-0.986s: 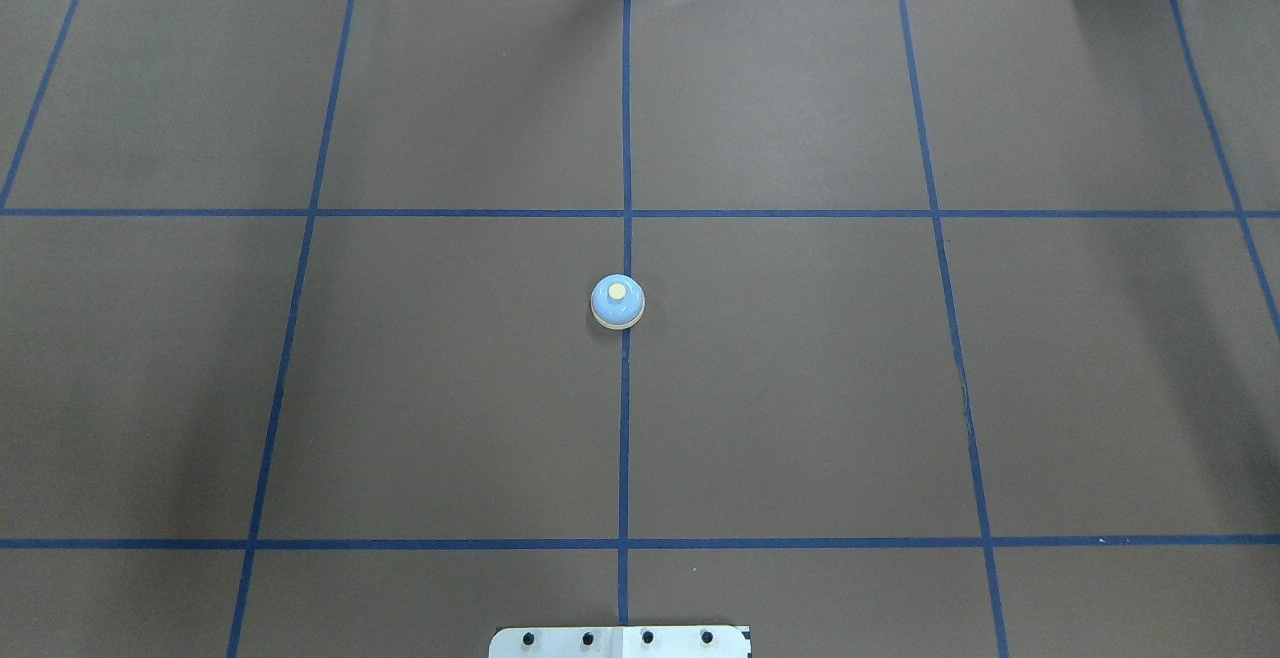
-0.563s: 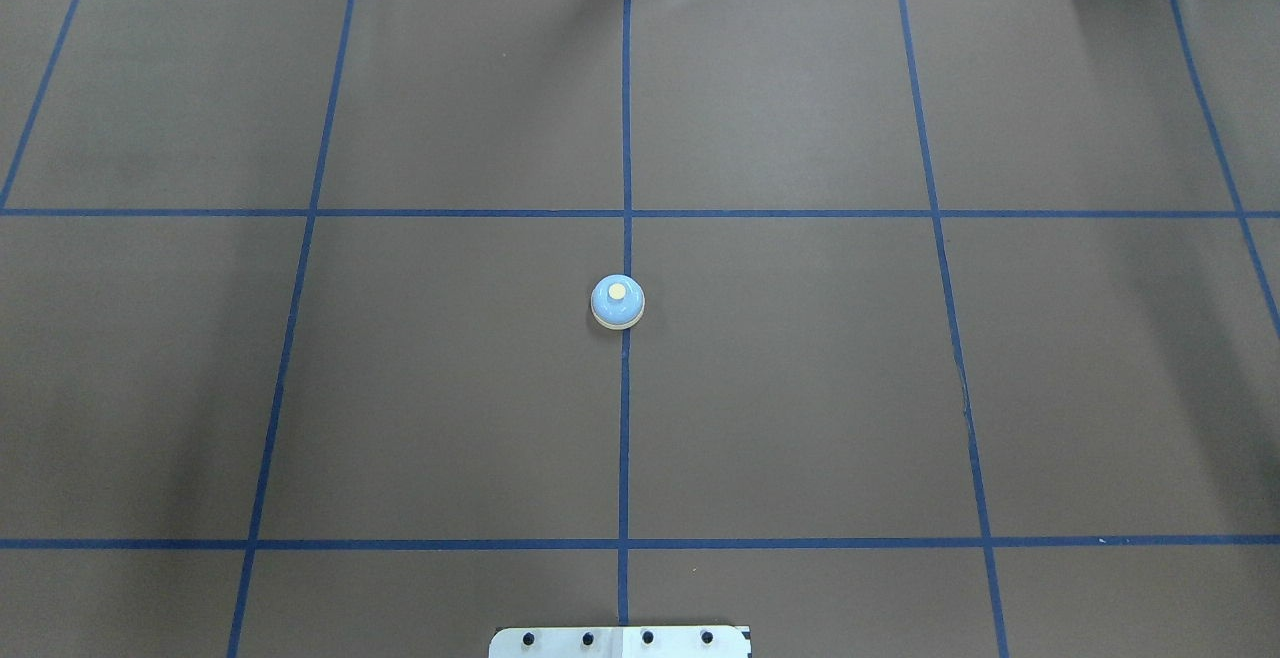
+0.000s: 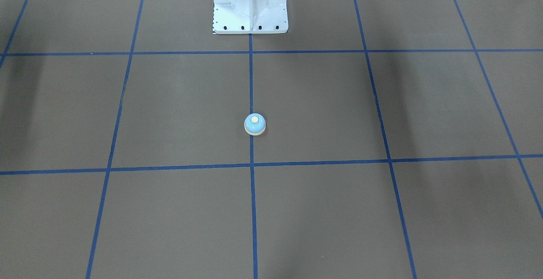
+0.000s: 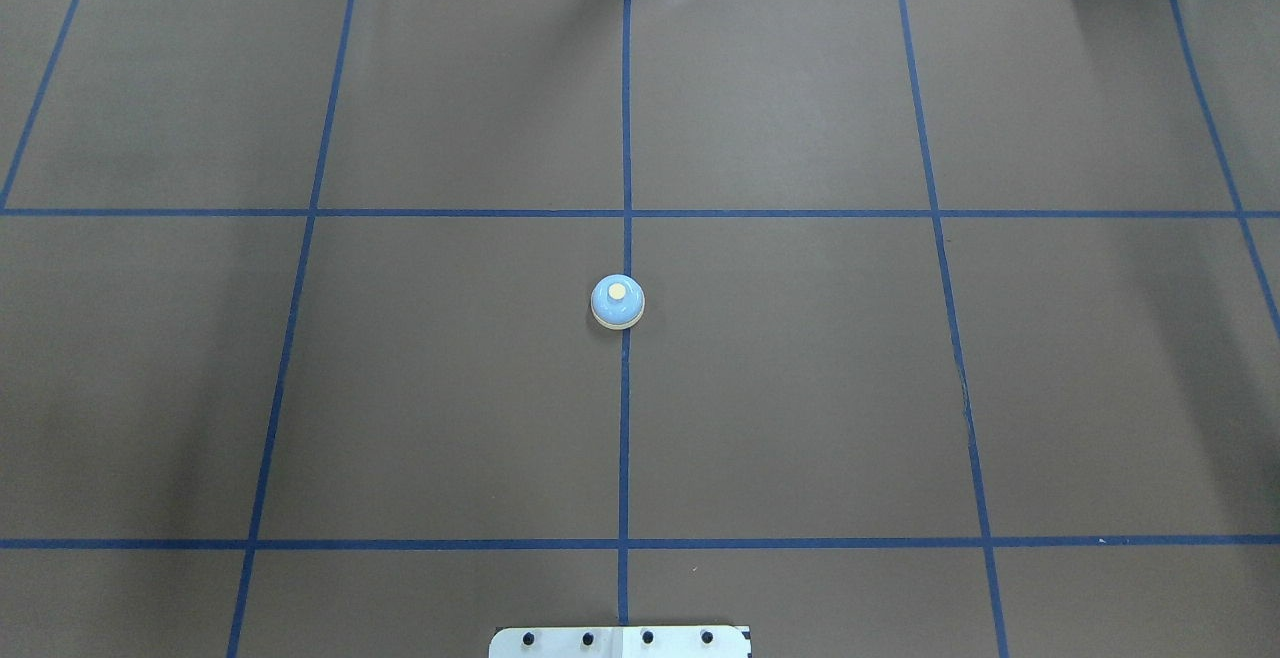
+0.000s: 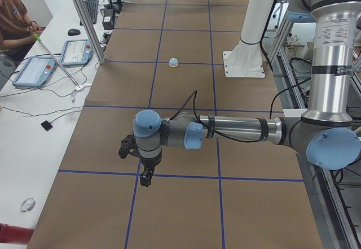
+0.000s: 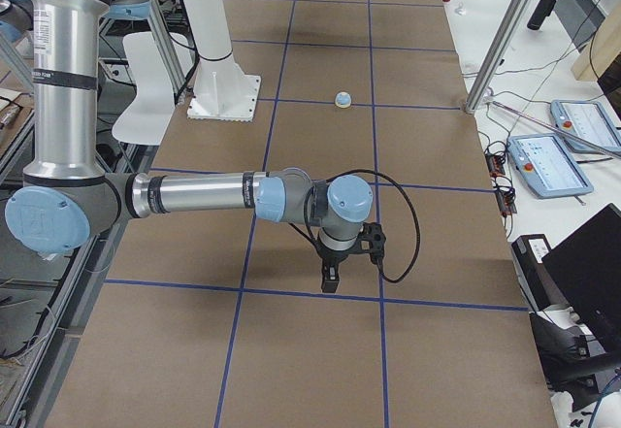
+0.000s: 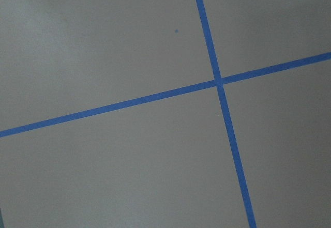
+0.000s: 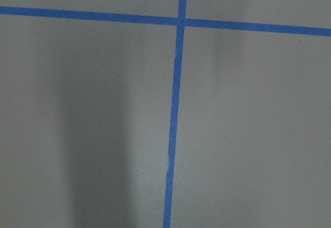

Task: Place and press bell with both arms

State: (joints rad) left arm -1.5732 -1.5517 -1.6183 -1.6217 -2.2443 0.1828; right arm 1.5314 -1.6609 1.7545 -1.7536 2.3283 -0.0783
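Observation:
The small light-blue bell (image 4: 617, 301) with a cream button stands upright on the centre tape line of the brown mat. It also shows in the front view (image 3: 255, 124), the left view (image 5: 174, 62) and the right view (image 6: 343, 98). Nothing touches it. My left gripper (image 5: 145, 178) hangs over the mat far from the bell, near the table's left end. My right gripper (image 6: 330, 280) hangs likewise near the right end. Both are open. Both wrist views show only mat and blue tape.
The white bolted pedestal (image 3: 250, 3) stands at the robot's side of the mat. Metal frame posts (image 5: 84, 17) (image 6: 505, 35) stand at the far edge. Tablets and cables (image 5: 34, 71) (image 6: 548, 164) lie on the white side table, where a person sits.

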